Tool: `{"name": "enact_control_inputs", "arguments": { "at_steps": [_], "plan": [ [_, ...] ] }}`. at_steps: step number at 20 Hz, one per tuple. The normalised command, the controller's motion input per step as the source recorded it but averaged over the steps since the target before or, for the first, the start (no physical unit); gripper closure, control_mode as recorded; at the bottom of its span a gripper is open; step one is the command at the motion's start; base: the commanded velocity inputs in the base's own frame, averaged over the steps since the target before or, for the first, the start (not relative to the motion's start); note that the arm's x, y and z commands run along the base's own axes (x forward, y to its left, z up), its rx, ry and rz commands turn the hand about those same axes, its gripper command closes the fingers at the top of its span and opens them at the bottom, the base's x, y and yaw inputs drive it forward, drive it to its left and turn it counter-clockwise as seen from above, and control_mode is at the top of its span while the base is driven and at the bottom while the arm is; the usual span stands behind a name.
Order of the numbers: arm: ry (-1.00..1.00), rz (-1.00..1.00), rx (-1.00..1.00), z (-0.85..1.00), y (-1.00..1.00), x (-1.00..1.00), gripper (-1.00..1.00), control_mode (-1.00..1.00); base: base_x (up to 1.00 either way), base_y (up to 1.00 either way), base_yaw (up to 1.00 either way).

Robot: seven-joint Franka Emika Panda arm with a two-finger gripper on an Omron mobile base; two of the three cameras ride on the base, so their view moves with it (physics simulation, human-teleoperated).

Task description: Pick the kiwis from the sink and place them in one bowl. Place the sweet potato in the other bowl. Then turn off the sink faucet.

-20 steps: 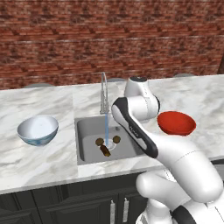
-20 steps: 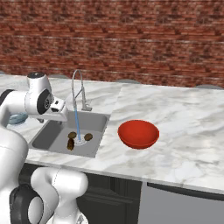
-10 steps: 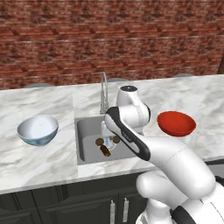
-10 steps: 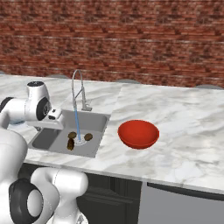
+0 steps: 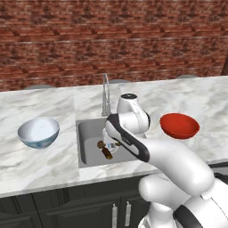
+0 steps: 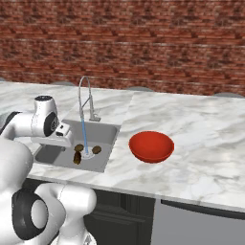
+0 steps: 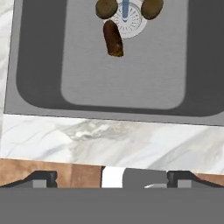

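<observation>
Gripper: in the hand view the gripper [image 7: 111, 177] sits at 6 o'clock, its two dark tips set wide apart with nothing between them; it hangs above the counter's front edge, short of the basin.
Counter strip: a band of white marble counter [image 7: 109, 140] lies between the tips and the sink's near rim.
Sink: the sink [image 7: 131, 83] opens beyond that strip; its near floor is bare grey metal.
Sweet potato: the sweet potato [image 7: 113, 38] lies toward 12 o'clock, long axis running near to far, just beside the drain.
Kiwis: the left kiwi [image 7: 106, 8] at 11 o'clock and the right kiwi [image 7: 152, 7] at 1 o'clock flank the drain, with the water stream [image 7: 125, 8] falling between them.
Doing it well: I'd judge the hand must travel forward over the basin and drop onto one kiwi from above, jaws straddling it, clear of the tuber that nearly touches the left one; a round wet fruit may roll.
Left base view adds: the white bowl [image 5: 38, 132] at 9 o'clock of the sink, well apart on the counter.
Both base views add: the red bowl [image 6: 151, 146] at 3 o'clock and the faucet [image 6: 86, 98] rising at the far rim, water running.
</observation>
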Motion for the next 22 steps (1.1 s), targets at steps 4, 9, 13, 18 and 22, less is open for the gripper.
{"name": "enact_control_inputs", "arguments": {
  "at_steps": [4,9,13,18,22],
  "plan": [
    [0.00,0.00,0.00,-0.22,0.00,0.22,-1.00,-1.00,0.00,0.00,0.00],
    [0.00,0.00,0.00,-0.19,0.00,0.23,-1.00,-1.00,0.00,0.00,0.00],
    [-0.02,0.00,0.00,-0.19,0.00,0.18,-1.00,-1.00,0.00,0.00,0.00],
    [-0.05,0.00,0.00,-0.18,0.00,0.15,-1.00,-1.00,0.00,0.00,0.00],
    [-0.04,0.00,0.00,-0.10,0.03,0.15,-1.00,-1.00,0.00,0.00,0.00]
  ]
}}
